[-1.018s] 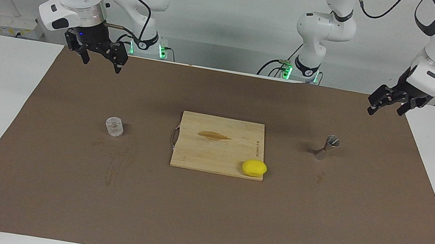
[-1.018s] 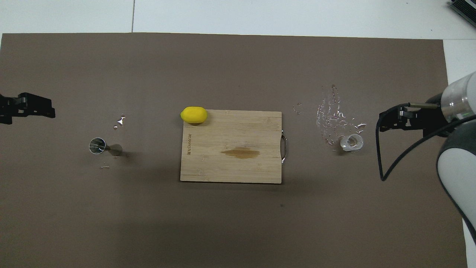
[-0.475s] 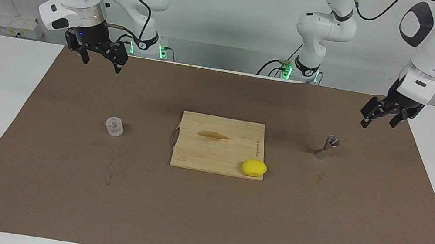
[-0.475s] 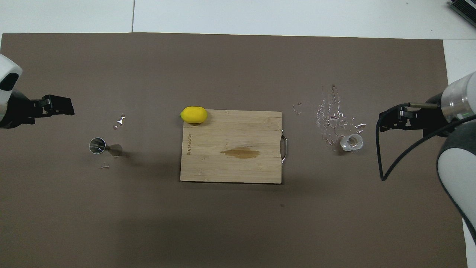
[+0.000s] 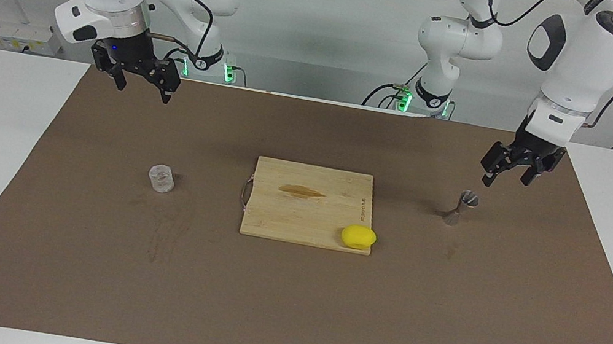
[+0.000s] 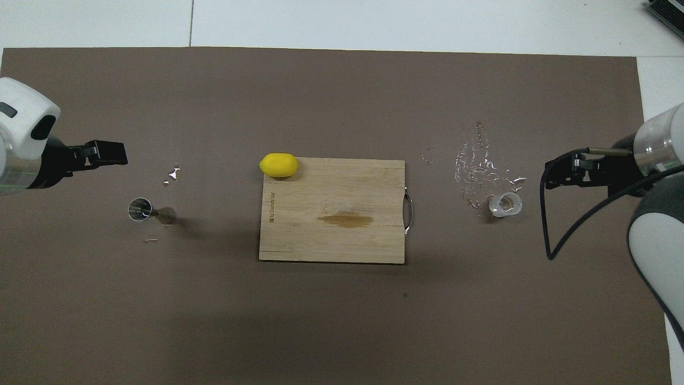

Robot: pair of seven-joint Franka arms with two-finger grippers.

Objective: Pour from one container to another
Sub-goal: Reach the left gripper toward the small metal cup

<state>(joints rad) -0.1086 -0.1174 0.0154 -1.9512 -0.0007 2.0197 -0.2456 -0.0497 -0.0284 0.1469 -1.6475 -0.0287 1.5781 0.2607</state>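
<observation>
Reaching for the jigger (image 5: 460, 207) looks like the step in hand. The left tool (image 5: 506, 179) hangs over the brown mat (image 5: 284, 305) close by the jigger, its fingers spread wide and holding nothing. The jigger stands upright on the mat toward the left arm's end of the table, well apart from the cutting board (image 5: 306, 209). It is light and stands on a small foot, so I judge it tips easily. The tool should come down level, straddle the narrow waist without brushing the upper cone, and close gently.

The right tool (image 5: 144, 90) waits over the mat's edge near its own base, likewise wide open and empty. The glass tumbler (image 5: 161, 178) stands on the mat toward the right arm's end, beside the board's handle. In the overhead view, shiny droplets (image 6: 478, 166) lie just beside it, so the mat there may be slick. A lemon (image 5: 358, 237) sits on the board's corner, clear of both paths.
</observation>
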